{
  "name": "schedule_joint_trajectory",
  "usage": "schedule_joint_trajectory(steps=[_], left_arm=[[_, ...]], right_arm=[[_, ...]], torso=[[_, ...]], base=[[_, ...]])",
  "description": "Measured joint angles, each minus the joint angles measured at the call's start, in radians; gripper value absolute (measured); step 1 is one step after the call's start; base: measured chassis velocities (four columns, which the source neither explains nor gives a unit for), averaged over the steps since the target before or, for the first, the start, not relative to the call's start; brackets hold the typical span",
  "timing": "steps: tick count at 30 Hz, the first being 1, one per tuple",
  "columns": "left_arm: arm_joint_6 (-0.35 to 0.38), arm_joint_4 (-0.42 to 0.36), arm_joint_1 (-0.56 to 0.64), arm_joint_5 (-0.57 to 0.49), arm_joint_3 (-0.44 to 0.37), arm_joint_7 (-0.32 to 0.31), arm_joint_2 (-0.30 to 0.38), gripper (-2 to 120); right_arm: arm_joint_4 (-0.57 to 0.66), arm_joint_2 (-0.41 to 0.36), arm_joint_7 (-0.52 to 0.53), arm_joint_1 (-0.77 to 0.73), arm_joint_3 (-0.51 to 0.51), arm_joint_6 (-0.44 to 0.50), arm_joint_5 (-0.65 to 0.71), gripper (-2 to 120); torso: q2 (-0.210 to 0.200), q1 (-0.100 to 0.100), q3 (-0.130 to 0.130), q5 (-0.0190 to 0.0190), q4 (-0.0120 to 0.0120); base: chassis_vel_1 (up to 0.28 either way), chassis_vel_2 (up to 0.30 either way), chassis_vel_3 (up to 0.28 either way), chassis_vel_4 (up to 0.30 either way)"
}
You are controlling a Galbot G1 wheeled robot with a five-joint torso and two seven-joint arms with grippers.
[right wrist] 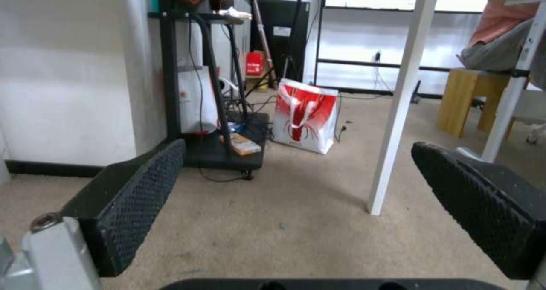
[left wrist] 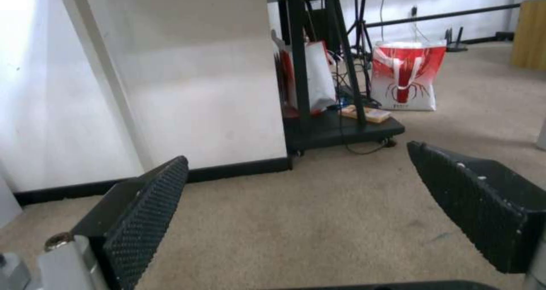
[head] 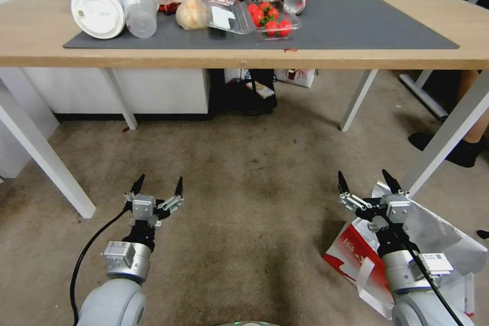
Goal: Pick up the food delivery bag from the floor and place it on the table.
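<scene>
Food delivery bag (head: 356, 252) is lying tipped on the floor (head: 244, 224) at near right, directly under the right gripper (head: 368, 182), jaws gaping wide; left gripper (head: 159, 186), also wide, hovering well apart.

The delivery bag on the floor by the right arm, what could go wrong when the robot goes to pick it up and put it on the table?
1. The food delivery bag lies on the floor partly under the open right hand; its loose strap may slip free.
2. A white leg of the table stands close by; the lift could hit it.
3. Containers and tomatoes crowd the mat's left side; the bag might knock them. The left hand hovers open.
</scene>
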Motion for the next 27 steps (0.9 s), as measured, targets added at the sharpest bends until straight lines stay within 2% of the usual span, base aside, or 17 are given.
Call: schedule_joint_trajectory(steps=[3, 5, 10, 13, 14, 17, 18, 22, 27], left_arm=[[-0.025, 0.005, -0.002, -0.008, 0.0, 0.0, 0.0, 97], [-0.078, 0.022, -0.017, -0.018, 0.0, -0.002, 0.0, 99], [-0.09, 0.022, -0.021, -0.047, -0.005, -0.01, 0.006, 100], [-0.082, 0.018, -0.026, -0.071, -0.013, -0.012, 0.019, 100], [-0.082, 0.018, -0.026, -0.071, -0.013, -0.012, 0.019, 100], [-0.075, 0.018, -0.033, -0.084, -0.018, -0.015, 0.023, 100], [-0.075, 0.018, -0.033, -0.084, -0.018, -0.015, 0.023, 100], [-0.072, 0.027, -0.042, -0.088, -0.02, -0.017, 0.024, 100], [-0.071, 0.038, -0.053, -0.088, -0.019, -0.027, 0.025, 100]], right_arm=[[0.001, 0.0, 0.0, -0.001, 0.001, 0.003, 0.0, 100], [-0.001, -0.006, 0.0, 0.001, 0.006, 0.005, 0.002, 100], [-0.004, -0.03, -0.013, 0.003, 0.026, -0.003, 0.009, 100], [-0.007, -0.094, -0.061, 0.009, 0.084, -0.041, 0.006, 100], [-0.007, -0.094, -0.061, 0.009, 0.084, -0.041, 0.006, 100], [-0.034, -0.169, -0.149, 0.013, 0.169, -0.054, 0.003, 100], [-0.034, -0.169, -0.149, 0.013, 0.169, -0.054, 0.003, 100], [-0.114, -0.264, -0.226, 0.011, 0.261, -0.034, 0.01, 100], [-0.194, -0.317, -0.279, 0.019, 0.299, 0.005, 0.031, 100]], torso=[[0.0, 0.0, 0.0, 0.0001, 0.0], [0.001, 0.0, 0.0, -0.0003, -0.0001], [0.003, 0.0, 0.0, 0.0, 0.0], [0.005, 0.0, 0.0, 0.0001, 0.0], [0.005, 0.0, 0.0, 0.0001, 0.0], [0.006, 0.0, 0.0, 0.0001, 0.0], [0.006, 0.0, 0.0, 0.0001, 0.0], [0.007, 0.001, 0.0, 0.0, -0.0002], [0.008, 0.001, 0.0, 0.0002, 0.0]], base=[[0.0, 0.0, 0.0, 0.0], [0.0, 0.0, 0.0, 0.0], [0.0, 0.0, 0.0, 0.0], [0.0, 0.0, 0.0, 0.0], [0.0, 0.0, 0.0, 0.0], [0.0, 0.0, 0.0, 0.0], [0.0, 0.0, 0.0, 0.0], [0.0, 0.0, 0.0, 0.0], [0.0, 0.0, 0.0, 0.0]])
